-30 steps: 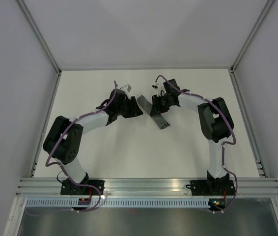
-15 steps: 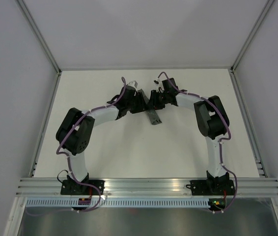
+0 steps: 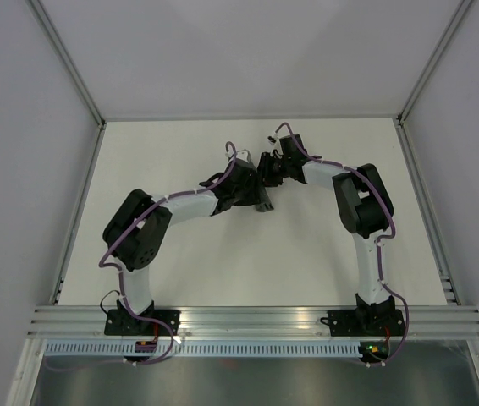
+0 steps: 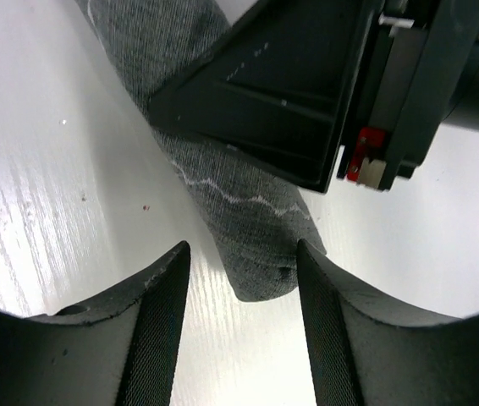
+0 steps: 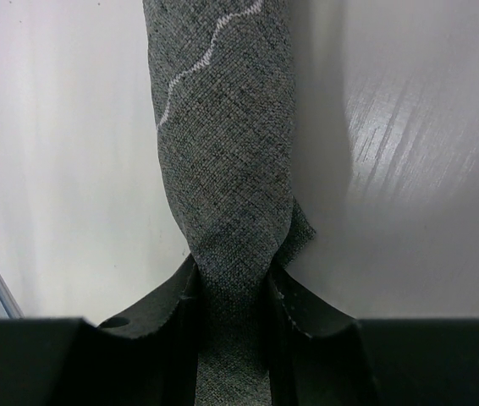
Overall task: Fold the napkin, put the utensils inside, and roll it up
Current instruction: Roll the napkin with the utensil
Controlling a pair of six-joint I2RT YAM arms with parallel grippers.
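Note:
The dark grey napkin [image 5: 222, 127] is rolled into a tight tube with a wavy light stitch line on it. My right gripper [image 5: 233, 279] is shut on the middle of the roll, the cloth pinched between its fingers. In the left wrist view the roll [image 4: 248, 228] lies on the white table, one end between the fingers of my left gripper [image 4: 241, 255], which is open and not touching it. The right gripper's black body [image 4: 307, 93] sits over the roll there. From above, both grippers [image 3: 261, 200] [image 3: 267, 167] meet at the table's middle back. The fork is hidden.
The white table [image 3: 222, 254] has grey walls on the left, back and right. An aluminium rail [image 3: 256, 317] carrying both arm bases runs along the near edge. Purple cables trail along both arms.
My left arm has swung right, bringing its gripper up against the right one over the roll. The roll, plainly visible a second ago, is now mostly covered from above.

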